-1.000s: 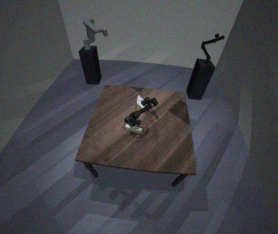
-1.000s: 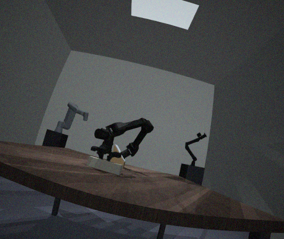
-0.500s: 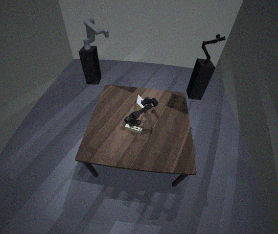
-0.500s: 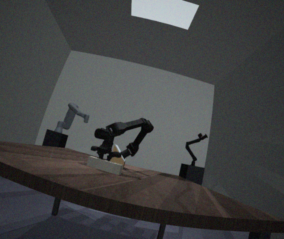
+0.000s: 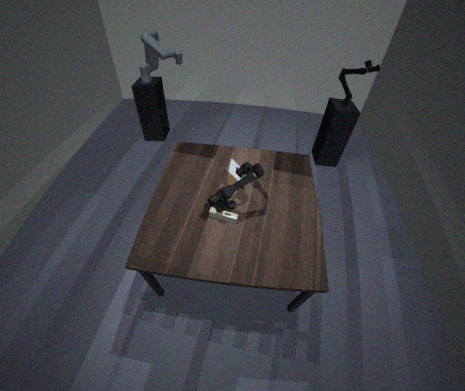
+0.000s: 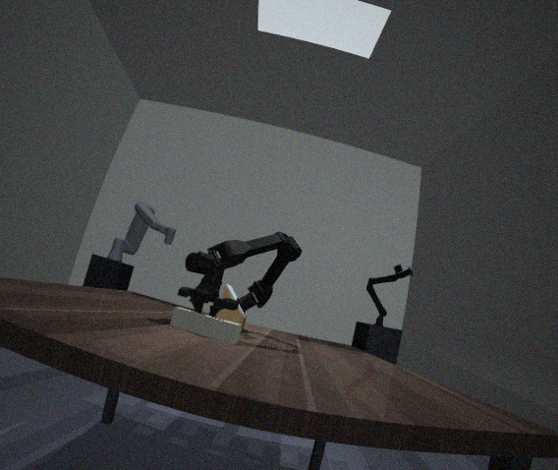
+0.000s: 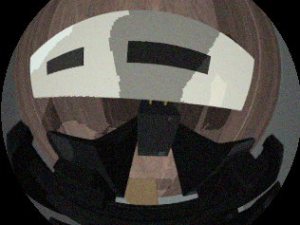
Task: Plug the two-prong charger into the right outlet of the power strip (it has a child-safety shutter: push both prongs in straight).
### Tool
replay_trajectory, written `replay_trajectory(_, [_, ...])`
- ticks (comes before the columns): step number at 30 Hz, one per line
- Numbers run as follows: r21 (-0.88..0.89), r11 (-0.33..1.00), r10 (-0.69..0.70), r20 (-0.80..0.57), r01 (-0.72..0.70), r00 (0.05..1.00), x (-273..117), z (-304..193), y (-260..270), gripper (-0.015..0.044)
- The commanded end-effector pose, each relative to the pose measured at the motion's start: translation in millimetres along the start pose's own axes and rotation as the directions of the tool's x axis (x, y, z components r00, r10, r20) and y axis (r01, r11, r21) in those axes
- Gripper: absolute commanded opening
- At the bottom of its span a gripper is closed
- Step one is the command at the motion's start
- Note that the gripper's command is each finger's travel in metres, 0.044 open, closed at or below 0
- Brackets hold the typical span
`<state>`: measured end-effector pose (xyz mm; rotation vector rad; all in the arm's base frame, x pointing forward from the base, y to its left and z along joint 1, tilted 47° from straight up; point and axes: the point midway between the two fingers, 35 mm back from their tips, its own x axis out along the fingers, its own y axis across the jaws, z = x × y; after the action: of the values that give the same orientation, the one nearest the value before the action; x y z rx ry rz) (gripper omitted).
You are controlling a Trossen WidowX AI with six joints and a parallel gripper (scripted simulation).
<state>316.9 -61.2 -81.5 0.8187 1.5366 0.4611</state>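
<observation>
The white power strip (image 5: 223, 217) (image 6: 204, 326) (image 7: 157, 29) lies on the table, with two dark recesses in its top: a short one at left and a longer one at right in the wrist view. My gripper (image 5: 219, 208) (image 6: 198, 308) (image 7: 154, 120) is shut on the black charger (image 7: 158, 130), close to the strip. The charger's two gold prongs show as short stubs toward the strip's near edge in the wrist view. Their tips and any contact with the strip cannot be made out. The fingers hide the charger in the top and exterior views.
A tan block (image 5: 232, 177) (image 6: 232, 314) (image 7: 141, 191) with a white sloped panel (image 5: 233, 167) stands behind the strip, beside my arm. The wooden table (image 5: 207, 256) (image 6: 269, 374) carries them. Two other arms stand on dark pedestals beyond the table.
</observation>
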Motion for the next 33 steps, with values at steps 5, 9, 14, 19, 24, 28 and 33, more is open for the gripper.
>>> replay_trajectory(5, [0.001,1.0,0.001,0.005,-0.001,1.0,-1.5,3.4,0.6,0.0])
replay_trajectory(9, [0.001,1.0,0.001,0.005,-0.001,1.0,-1.7,4.0,0.6,0.0])
replay_trajectory(14, [0.001,1.0,0.001,0.005,-0.001,1.0,-1.6,4.8,0.6,0.0])
replay_trajectory(19, [0.0,1.0,0.001,0.005,-0.001,1.0,-1.5,5.7,0.7,0.0])
replay_trajectory(24, [0.0,1.0,0.001,0.005,-0.001,1.0,-1.8,6.5,0.7,0.0])
replay_trajectory(28, [0.0,1.0,0.001,0.005,-0.001,1.0,-2.2,7.0,0.7,0.0])
replay_trajectory(33, [0.0,1.0,0.001,0.005,-0.001,1.0,-2.0,7.7,0.7,0.0])
